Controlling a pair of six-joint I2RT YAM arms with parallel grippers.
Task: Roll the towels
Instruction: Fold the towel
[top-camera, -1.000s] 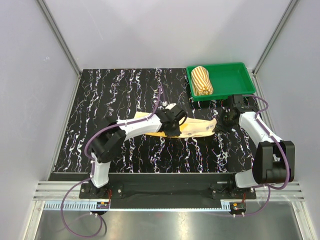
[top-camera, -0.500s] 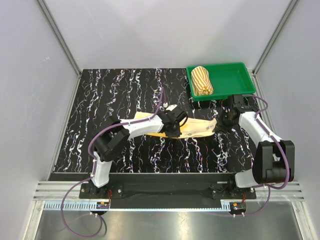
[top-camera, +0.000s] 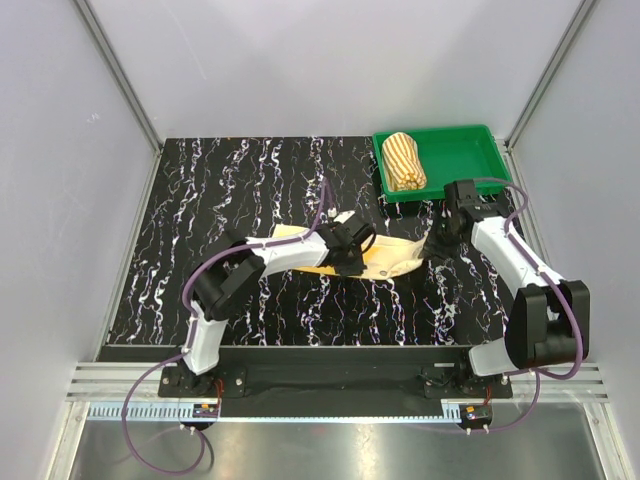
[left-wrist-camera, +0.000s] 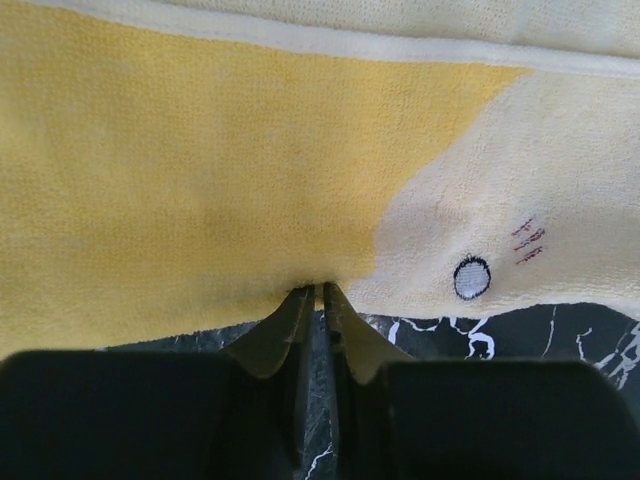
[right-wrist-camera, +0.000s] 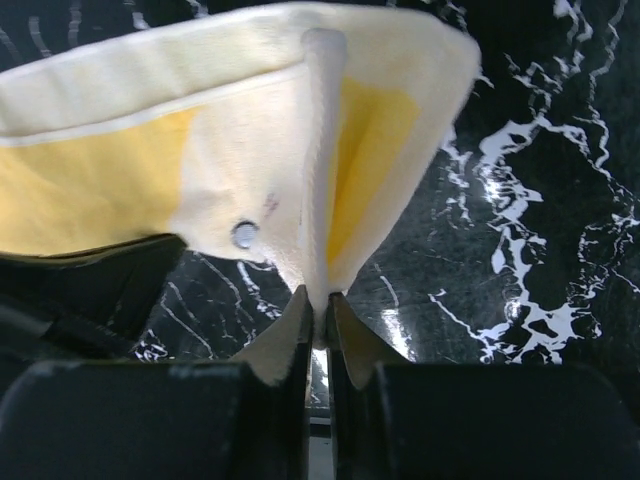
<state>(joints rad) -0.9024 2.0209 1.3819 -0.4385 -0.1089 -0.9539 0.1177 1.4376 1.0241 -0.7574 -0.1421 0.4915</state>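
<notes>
The yellow towel (top-camera: 392, 256) lies stretched across the middle of the black marbled table. My left gripper (top-camera: 349, 264) is shut on its near edge, the fingertips (left-wrist-camera: 302, 300) pinching a pucker of yellow cloth (left-wrist-camera: 200, 180). My right gripper (top-camera: 431, 249) is shut on the towel's right end, which stands folded up off the table (right-wrist-camera: 330, 150). A small embroidered eye (left-wrist-camera: 471, 278) shows on the cream part. The striped towel (top-camera: 404, 161) lies rolled up in the green tray (top-camera: 462, 160).
The green tray sits at the table's back right corner, just behind my right arm. Grey walls enclose the table on three sides. Bare marbled table (top-camera: 220, 190) stretches to the left and behind the yellow towel.
The left jaws have closed on the towel's near edge. My right gripper has moved up and left, drawing the towel's right end inward and off the table.
</notes>
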